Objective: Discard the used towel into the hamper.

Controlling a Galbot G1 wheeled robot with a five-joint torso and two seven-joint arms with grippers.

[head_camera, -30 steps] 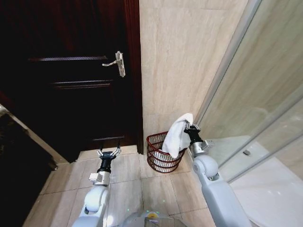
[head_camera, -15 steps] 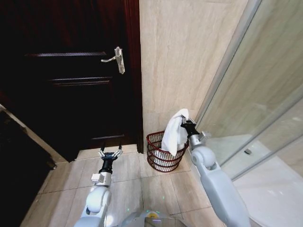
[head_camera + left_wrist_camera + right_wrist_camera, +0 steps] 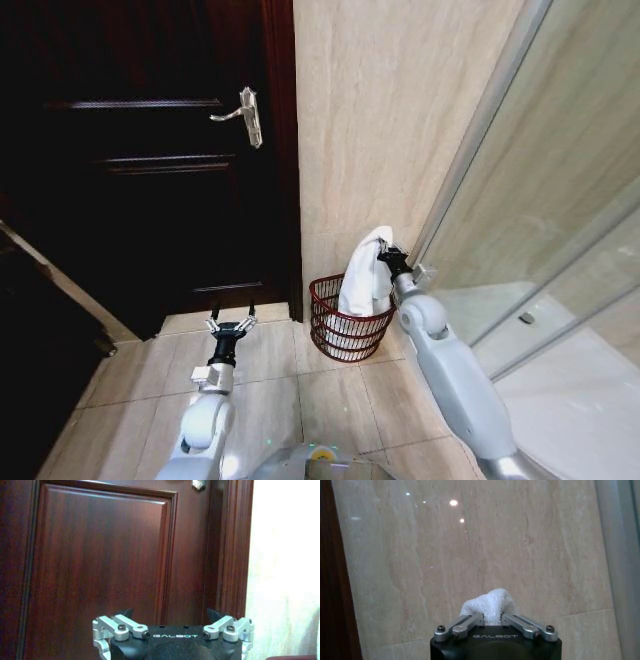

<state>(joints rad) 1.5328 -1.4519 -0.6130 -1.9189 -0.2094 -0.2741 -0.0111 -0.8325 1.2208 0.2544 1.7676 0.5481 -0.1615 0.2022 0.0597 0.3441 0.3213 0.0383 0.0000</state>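
A white towel (image 3: 364, 274) hangs from my right gripper (image 3: 385, 256), which is shut on its top fold; the towel's lower end reaches down inside the hamper (image 3: 331, 335), a round red-brown wire basket on the floor against the beige wall. In the right wrist view the towel (image 3: 489, 605) bulges out between the closed fingers of my right gripper (image 3: 491, 619). My left gripper (image 3: 231, 323) stands open low over the floor tiles, left of the hamper and facing the dark door; its fingers (image 3: 126, 614) are spread with nothing between them.
A dark wooden door (image 3: 150, 180) with a metal handle (image 3: 246, 116) fills the left. The beige tiled wall (image 3: 380, 130) stands behind the hamper. A glass shower screen (image 3: 540, 200) with a metal frame rises at the right. Light floor tiles (image 3: 280, 400) lie in front.
My right gripper has carried the towel forward and left, from beside the hamper to over it, so the towel's lower end now hangs inside. The head view has shifted slightly. The left arm stayed put.
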